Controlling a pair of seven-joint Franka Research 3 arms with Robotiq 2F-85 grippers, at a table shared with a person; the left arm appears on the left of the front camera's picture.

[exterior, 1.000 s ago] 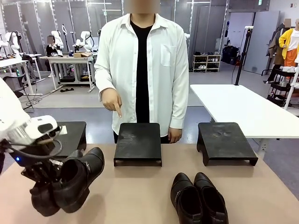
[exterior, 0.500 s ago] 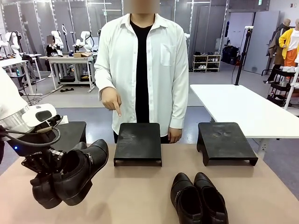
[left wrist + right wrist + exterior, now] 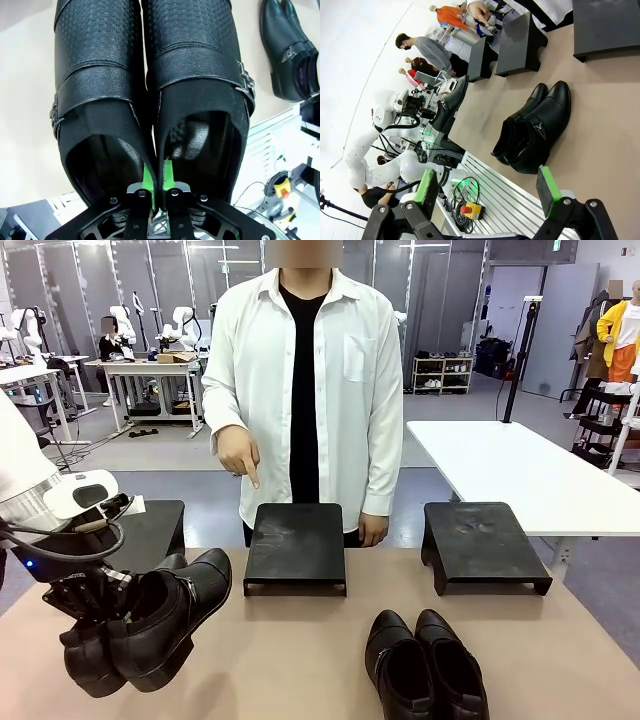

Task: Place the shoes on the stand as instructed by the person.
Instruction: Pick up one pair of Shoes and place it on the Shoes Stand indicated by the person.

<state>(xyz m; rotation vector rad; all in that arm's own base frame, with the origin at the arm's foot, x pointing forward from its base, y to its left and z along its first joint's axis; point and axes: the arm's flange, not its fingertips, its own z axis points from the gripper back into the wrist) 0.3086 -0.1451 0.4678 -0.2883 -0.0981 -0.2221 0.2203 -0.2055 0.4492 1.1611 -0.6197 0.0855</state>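
Two ankle boots (image 3: 150, 625) hang as a pair at the lower left of the front view, held up over the table (image 3: 300, 680) with toes raised toward the right. The left gripper (image 3: 98, 592) is clamped on them; in the left wrist view its green pads (image 3: 168, 172) pinch the boots' (image 3: 195, 75) two inner collar walls together. The low shoes (image 3: 425, 665) lie side by side on the table at the lower centre-right. The right gripper (image 3: 487, 185) is spread wide with nothing between its pads. Three black stands sit along the far edge: left (image 3: 150, 530), middle (image 3: 296, 545), right (image 3: 483, 543). Behind the middle one, the person (image 3: 305, 390) points one hand's (image 3: 240, 455) index finger downward.
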